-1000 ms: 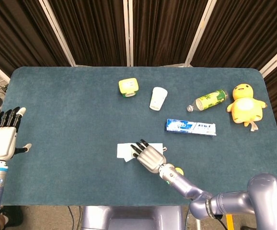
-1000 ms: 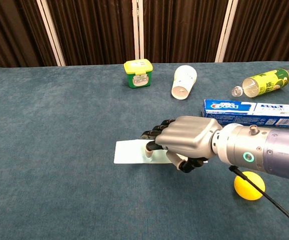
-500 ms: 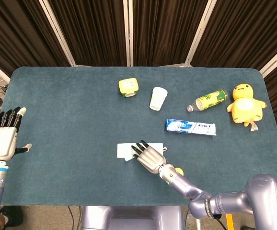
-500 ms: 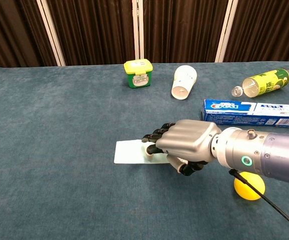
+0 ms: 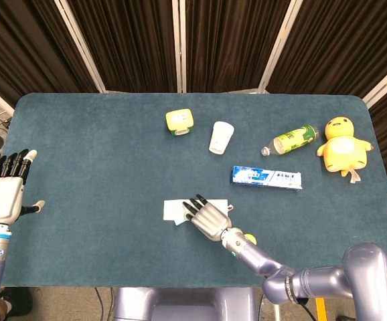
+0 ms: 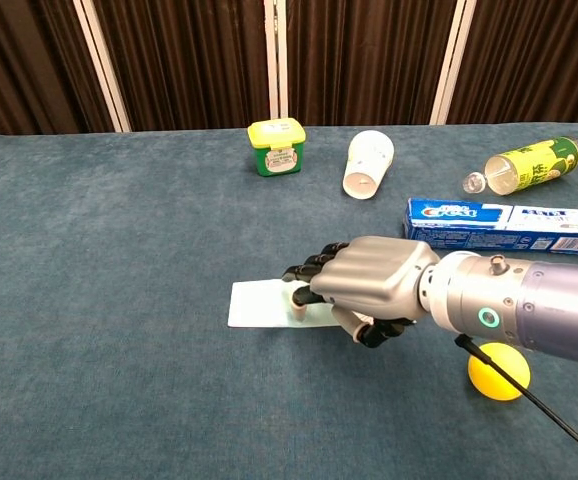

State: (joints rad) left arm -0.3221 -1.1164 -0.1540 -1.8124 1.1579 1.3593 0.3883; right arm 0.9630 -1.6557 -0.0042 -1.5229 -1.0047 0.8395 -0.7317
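Right hand fingers curled onto pale flat card, left hand spread, holding nothing

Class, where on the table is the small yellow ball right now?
In the chest view the yellow ball lies near the front edge of the table, just below the right hand's forearm, in front of the toothpaste box.

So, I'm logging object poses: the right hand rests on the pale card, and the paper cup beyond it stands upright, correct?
Not quite. The right hand does rest on the pale card, but the paper cup lies on its side, base toward the camera, as the chest view shows.
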